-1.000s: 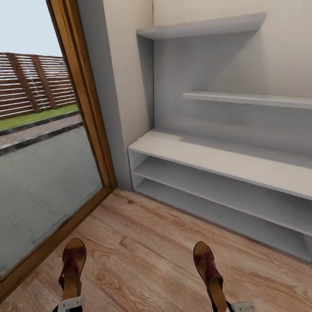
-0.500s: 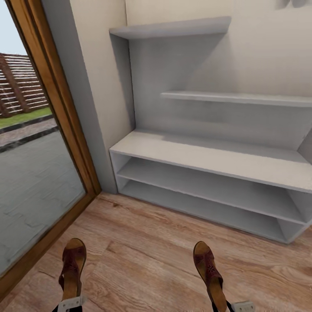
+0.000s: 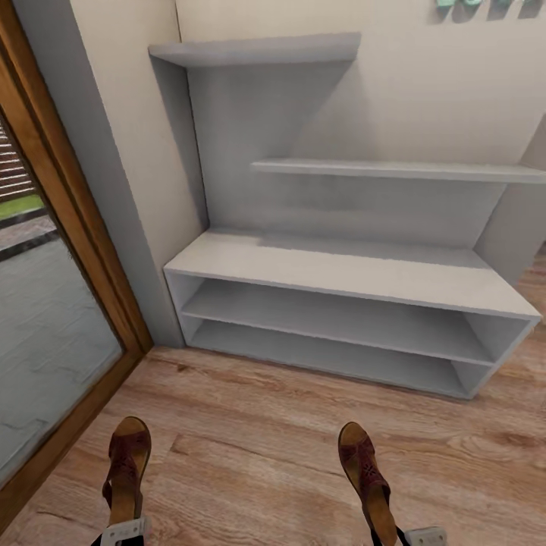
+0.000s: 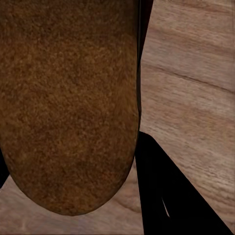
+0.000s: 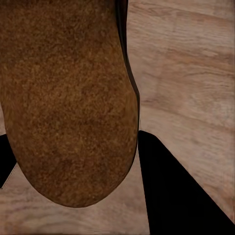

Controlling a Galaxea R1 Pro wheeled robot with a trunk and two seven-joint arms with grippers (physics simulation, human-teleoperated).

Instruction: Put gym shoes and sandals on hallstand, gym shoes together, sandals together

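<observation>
Camera swung right, hallstand point(image 3: 356, 277) centred, jaws gripping sandals point(image 3: 127, 470), wrist views: footbeds.

I see bare floor point(image 3: 288, 425) ahead, hallstand point(image 3: 341, 273) top and both shelves open, door frame point(image 3: 76, 250) crowding left

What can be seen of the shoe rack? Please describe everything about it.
The hallstand is a pale grey-white low bench with two open shelf levels under its top, all bare. Behind rises a tall grey back panel carrying two floating shelves, one high at the left and one lower reaching right. It stands upright on the wood floor against the cream wall, its left end near the wooden door frame. No shoe rests on it.
</observation>
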